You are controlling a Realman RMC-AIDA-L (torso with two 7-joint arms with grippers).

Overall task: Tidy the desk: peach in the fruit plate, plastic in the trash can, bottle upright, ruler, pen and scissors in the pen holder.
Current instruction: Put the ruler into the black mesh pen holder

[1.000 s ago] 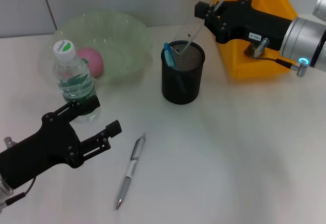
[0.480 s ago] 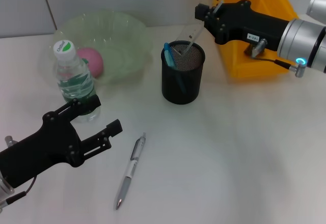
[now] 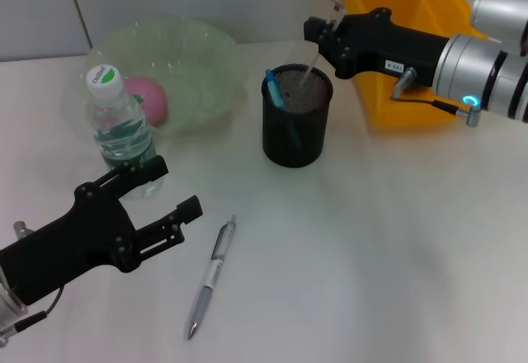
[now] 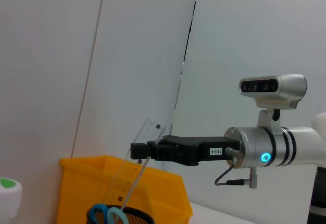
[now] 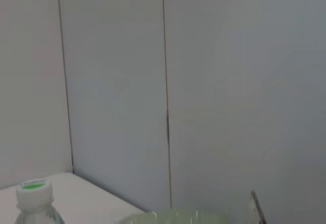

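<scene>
My right gripper [image 3: 317, 33] is shut on a clear ruler [image 3: 305, 56], which slants with its lower end inside the black mesh pen holder [image 3: 297, 128]. Blue-handled scissors [image 3: 274, 87] stand in the holder. The left wrist view shows the same ruler [image 4: 136, 175] and the right gripper [image 4: 138, 150] above the holder [image 4: 133, 217]. A silver pen [image 3: 210, 275] lies flat on the table. My left gripper [image 3: 176, 188] hovers open just left of it. The bottle [image 3: 120, 128] stands upright. A pink peach [image 3: 150, 99] lies in the green fruit plate [image 3: 194, 37]. Plastic is in view.
A yellow bin [image 3: 394, 99] stands at the back right, behind the right arm. The bottle stands close behind my left gripper's upper finger. White tabletop stretches to the right of the pen.
The right gripper has shifted a little to the left with the ruler, whose lower end stays in the holder. The left gripper has edged slightly lower and right.
</scene>
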